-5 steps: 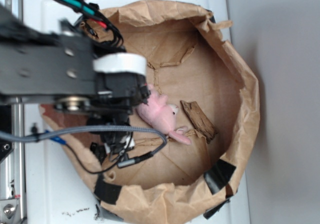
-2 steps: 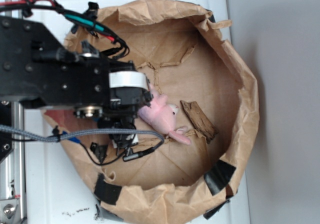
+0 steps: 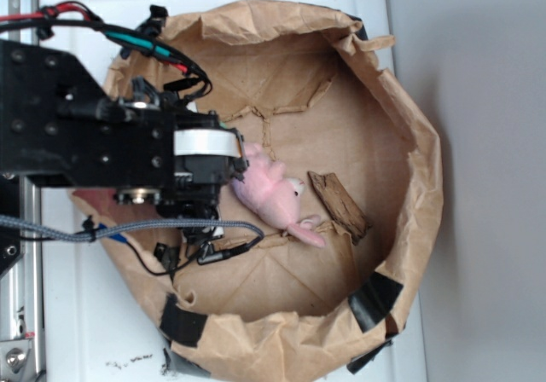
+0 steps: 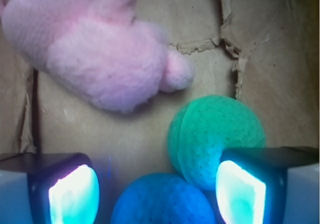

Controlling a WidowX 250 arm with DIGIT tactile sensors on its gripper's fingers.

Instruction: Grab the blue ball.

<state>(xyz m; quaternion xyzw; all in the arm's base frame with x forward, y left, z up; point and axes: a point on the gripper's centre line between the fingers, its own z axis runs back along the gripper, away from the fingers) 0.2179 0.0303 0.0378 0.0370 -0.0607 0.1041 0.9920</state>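
In the wrist view the blue ball (image 4: 162,200) lies at the bottom middle, between my two glowing fingertips (image 4: 74,194). My gripper (image 4: 157,193) is open and not touching it. The mint-green ball (image 4: 212,134) sits right behind it, touching it, partly behind the right fingertip. The pink plush toy (image 4: 100,54) lies further ahead at upper left. In the exterior view the arm hides both balls; the gripper (image 3: 209,173) hangs over the left side of the paper bag beside the pink plush toy (image 3: 269,193).
A brown paper bag (image 3: 418,169), rolled open, encloses everything; its crumpled walls rise all round. A torn strip of brown paper (image 3: 339,205) lies on the floor right of the toy. Cables (image 3: 162,254) hang from the arm.
The arm has shifted a little to the left and down into the bag, away from the pink toy. The toy has stayed in place.
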